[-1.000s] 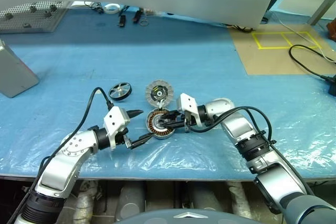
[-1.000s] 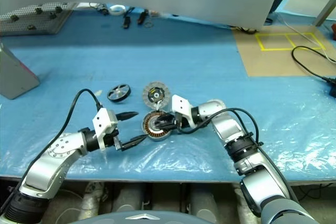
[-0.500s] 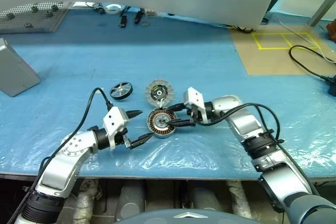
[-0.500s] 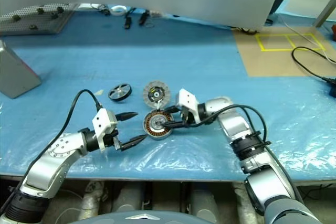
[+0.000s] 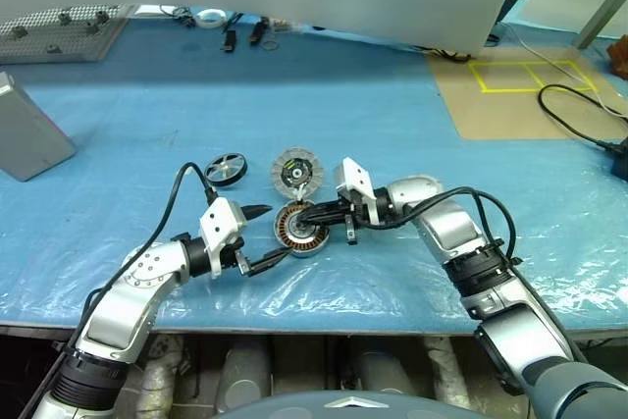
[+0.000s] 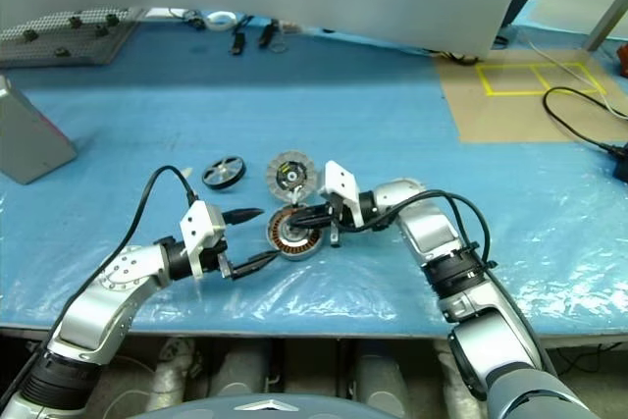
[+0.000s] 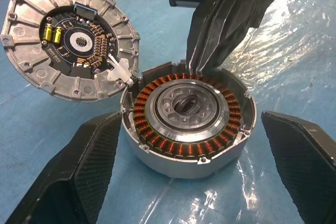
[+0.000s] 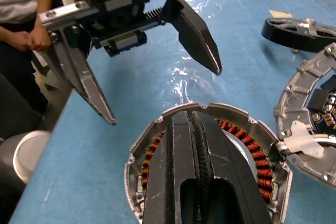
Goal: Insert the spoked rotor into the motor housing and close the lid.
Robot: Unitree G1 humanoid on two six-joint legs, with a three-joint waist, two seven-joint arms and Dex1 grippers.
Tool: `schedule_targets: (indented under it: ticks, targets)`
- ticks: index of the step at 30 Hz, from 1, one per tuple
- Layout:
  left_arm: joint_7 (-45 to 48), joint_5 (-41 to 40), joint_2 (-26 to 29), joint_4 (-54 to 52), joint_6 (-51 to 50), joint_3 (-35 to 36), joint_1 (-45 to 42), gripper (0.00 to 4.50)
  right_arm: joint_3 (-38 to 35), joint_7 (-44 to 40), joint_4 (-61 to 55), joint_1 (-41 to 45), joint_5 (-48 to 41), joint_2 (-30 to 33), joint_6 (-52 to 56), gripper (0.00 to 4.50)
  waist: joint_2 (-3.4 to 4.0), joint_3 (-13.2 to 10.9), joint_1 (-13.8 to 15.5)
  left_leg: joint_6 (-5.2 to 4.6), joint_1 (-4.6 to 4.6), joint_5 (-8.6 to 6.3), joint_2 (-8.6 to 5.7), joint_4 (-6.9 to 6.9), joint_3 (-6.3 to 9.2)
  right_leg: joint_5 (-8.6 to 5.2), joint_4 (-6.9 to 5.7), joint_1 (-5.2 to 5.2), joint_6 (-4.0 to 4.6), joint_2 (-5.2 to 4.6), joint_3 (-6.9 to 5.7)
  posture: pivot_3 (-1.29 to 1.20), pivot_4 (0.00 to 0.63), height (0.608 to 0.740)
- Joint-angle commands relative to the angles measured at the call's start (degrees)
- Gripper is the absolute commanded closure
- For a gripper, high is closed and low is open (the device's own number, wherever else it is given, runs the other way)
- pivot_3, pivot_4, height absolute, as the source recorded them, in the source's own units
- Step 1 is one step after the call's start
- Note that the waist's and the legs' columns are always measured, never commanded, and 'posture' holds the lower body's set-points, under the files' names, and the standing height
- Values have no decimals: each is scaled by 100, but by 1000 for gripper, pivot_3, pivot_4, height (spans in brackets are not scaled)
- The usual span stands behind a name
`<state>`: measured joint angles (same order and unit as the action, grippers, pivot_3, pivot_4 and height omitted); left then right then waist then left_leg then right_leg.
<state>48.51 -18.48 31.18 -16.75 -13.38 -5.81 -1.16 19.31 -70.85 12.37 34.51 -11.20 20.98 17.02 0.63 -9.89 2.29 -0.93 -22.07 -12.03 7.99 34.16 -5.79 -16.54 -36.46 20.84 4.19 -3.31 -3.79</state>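
Note:
The motor housing (image 5: 299, 231) sits open on the blue table, its copper windings showing around a silver hub (image 7: 185, 104). The lid (image 5: 297, 173) lies ribbed face up just behind it, edge against the housing's rim. The spoked rotor (image 5: 226, 168) lies flat to the lid's left, apart from both. My right gripper (image 5: 300, 211) is shut with nothing in it. Its fingertips (image 7: 192, 67) point down at the housing's windings. My left gripper (image 5: 272, 234) is open, one finger on each side of the housing's near-left edge (image 7: 190, 124), touching nothing.
A grey rectangular box (image 5: 29, 139) stands at the far left. A perforated plate (image 5: 59, 25) and small tools (image 5: 231, 36) lie at the back. A brown board with yellow tape (image 5: 530, 85) and a black cable (image 5: 579, 120) are at the right. A person (image 8: 21, 30) stands by the table.
My right gripper was open over the housing and has now shut, shifting slightly towards the housing's far side. The left gripper, housing, lid and rotor have stayed put.

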Motion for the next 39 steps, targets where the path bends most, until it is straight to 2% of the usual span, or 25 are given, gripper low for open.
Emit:
schedule_targets:
  ticks: [1, 10, 18, 23, 30, 36, 39]
  targets:
    - [2, -37, 60, -321, -27, 33, 55, 0, 3, 5, 145, 131, 68, -41, -208, 4465, 0, 0, -1, 0, -1, 0, 0, 0, 0, 0, 0, 1, 0, 0, 0, 0, 150, 740]
    - [-55, -54, 61, -449, -104, 47, 131, 0, 319, -160, 497, -75, 559, 223, -732, 4465, 0, 0, 3, 0, -1, 0, 0, 0, 0, 0, 1, 0, 0, 0, 0, 0, 150, 740]
    - [-96, -43, 6, -447, -179, -47, 12, 0, 503, -10, 796, -47, 892, 119, -1089, 4465, -1, 0, -6, 0, 14, 0, 0, 0, -1, 0, -4, -10, 1, 0, 3, 0, 150, 740]
    - [-106, -45, 1, -484, -202, -79, 21, 0, 242, 25, 721, 161, 601, -30, -596, 4465, 0, 0, -11, 1, 19, 0, 1, 0, -2, -1, -7, -11, 2, 1, 5, 0, 150, 740]
    - [-109, -41, 14, -501, -197, -92, 58, 0, -21, -501, -92, 169, -111, 104, 261, 4465, 0, 0, 3, 0, -6, 0, 0, 0, -2, 0, -3, 8, 1, 0, 4, 0, 150, 740]
    - [-88, -63, 16, -495, -211, -88, 24, 0, 27, -298, -189, 195, -128, -63, 247, 4465, 0, 0, -2, 0, -8, 0, 0, -1, -2, 0, -5, 13, 1, 0, 4, 0, 150, 740]
    - [-69, -82, 30, -490, -229, -73, -6, 0, 256, -213, 66, 237, 194, -115, -22, 4465, 0, 0, 0, 0, -7, 0, 0, -1, -2, -1, -6, 13, 1, 0, 5, 0, 150, 740]
